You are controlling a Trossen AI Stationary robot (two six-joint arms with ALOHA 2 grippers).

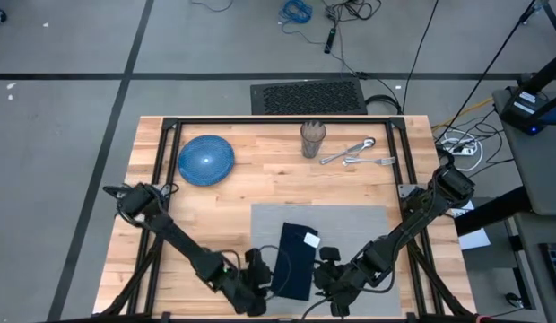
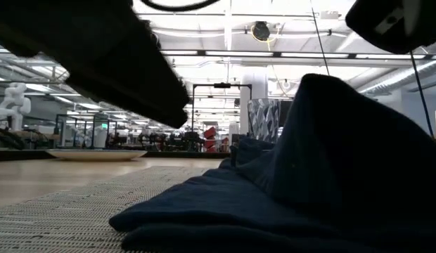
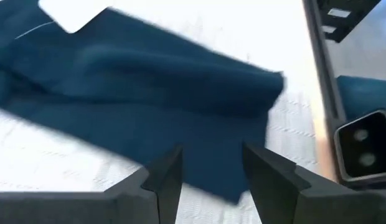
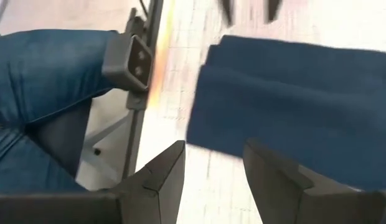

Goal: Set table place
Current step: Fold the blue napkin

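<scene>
Seen from above, the navy napkin [image 1: 295,259] lay on my grey placemat [image 1: 350,224], its long axis running roughly from 12 to 6 o'clock with a slight lean, a white tag [image 1: 311,239] near its far end. My left end effector [image 1: 254,280] sat just beside the napkin's near end at about 9 o'clock of it, and my right end effector [image 1: 330,271] sat just beside the same end at about 3 o'clock. I judged the two about equally near, one on each long edge, so either could take a side.

Past my left wrist, my left end effector [image 3: 208,177] had its fingers apart with nothing between them, the cloth lying just ahead of the tips. My right end effector [image 4: 211,171] was likewise spread and empty, the folded napkin [image 4: 299,118] ahead of it and slightly off to one side.

The placemat covered the near centre-right of the butcher-block worktop [image 1: 260,179], its woven surface flat under the cloth. At 11 o'clock on the worktop stood the blue plate [image 1: 205,160], at 12 a glass [image 1: 313,139], and beside it toward 1 o'clock the cutlery [image 1: 354,154], all well apart from the mat. A person's jeans-clad leg [image 4: 50,68] showed just past the worktop's near edge.
</scene>
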